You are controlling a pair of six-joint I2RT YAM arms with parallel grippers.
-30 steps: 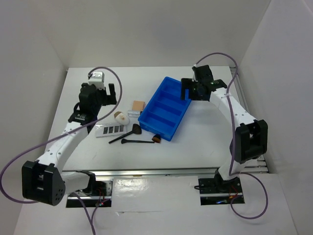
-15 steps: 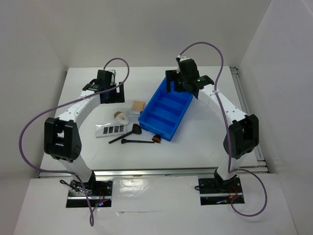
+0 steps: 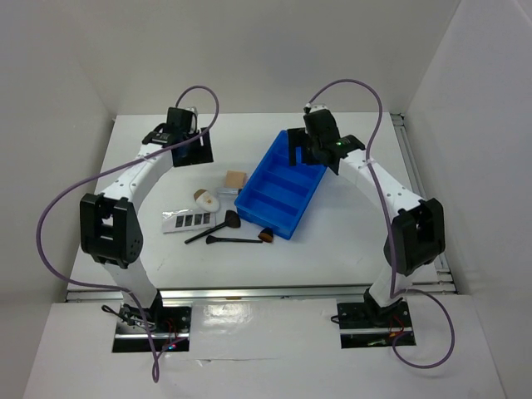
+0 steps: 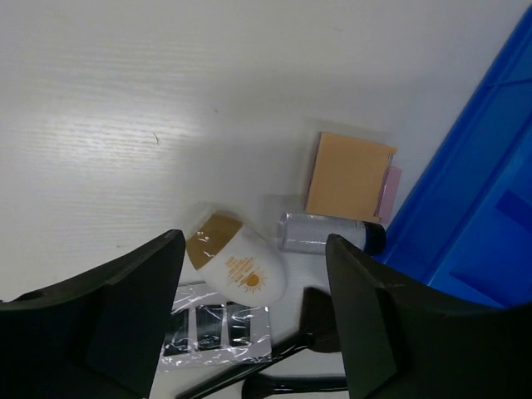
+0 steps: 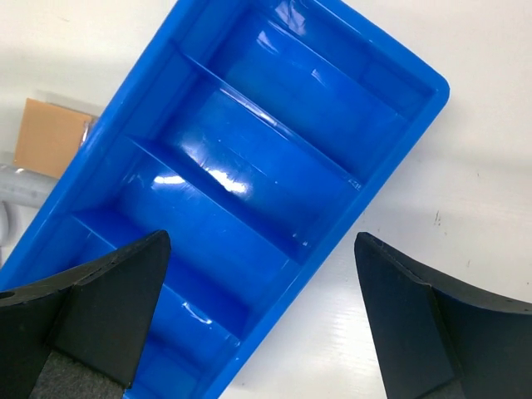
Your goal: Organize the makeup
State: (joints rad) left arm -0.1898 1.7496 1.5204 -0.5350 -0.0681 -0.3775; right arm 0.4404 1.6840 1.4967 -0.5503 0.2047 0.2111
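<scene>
The makeup lies left of the blue bin (image 3: 281,184): a tan square pad (image 3: 235,179), a white oval compact (image 3: 206,199), a small silver tube (image 3: 226,192), a palette strip (image 3: 186,221) and two thin black brushes (image 3: 218,229). My left gripper (image 3: 198,150) is open and empty, above the table behind them. Its wrist view shows the compact (image 4: 241,266), pad (image 4: 349,174), tube (image 4: 320,233), palette (image 4: 216,328) and a brush (image 4: 316,312) below the left gripper (image 4: 256,249). My right gripper (image 3: 302,150) is open and empty over the bin's far end (image 5: 345,212).
White walls enclose the table on the left, back and right. The bin has several compartments with nothing showing in them. A brush's brown tip (image 3: 266,237) lies against the bin's near corner. The pad (image 5: 48,137) shows at the right wrist view's left edge.
The left arm has moved its gripper lower and slightly to the right. The right gripper has moved left over the bin's far end.
</scene>
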